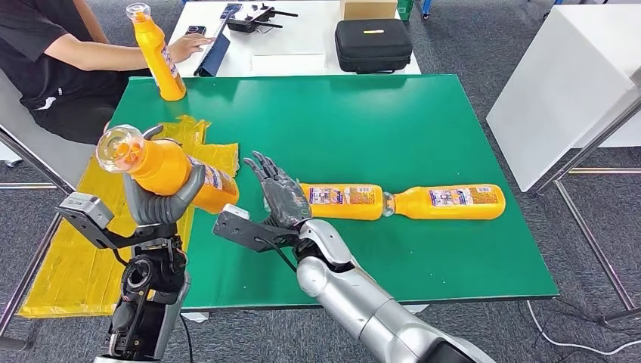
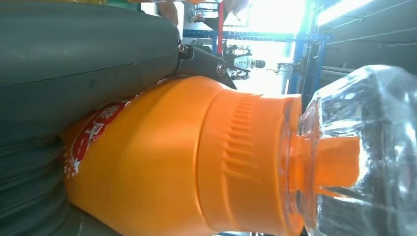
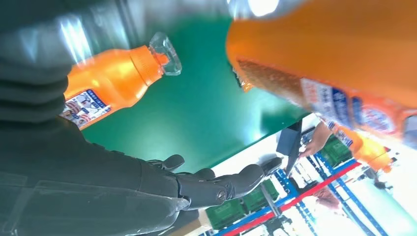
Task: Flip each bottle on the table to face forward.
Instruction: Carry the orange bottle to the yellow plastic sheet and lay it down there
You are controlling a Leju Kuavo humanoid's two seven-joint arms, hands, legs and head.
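Left hand (image 1: 162,200) grips 1 orange bottle (image 1: 170,170) around its body and holds it lifted over the left edge of the green table (image 1: 423,121), clear cap toward the camera, body tilted; right hand (image 1: 281,195) holds nothing, fingers apart, just beside the cap end of a lying bottle (image 1: 342,201) (whether they touch, I cannot tell); a second lying bottle (image 1: 450,202) meets it cap to base; 1 upright bottle (image 1: 156,54) stands at the far left corner, near a seated person's hand (image 1: 185,47); yellow plastic sheet (image 1: 83,265) lies on the left part of the table
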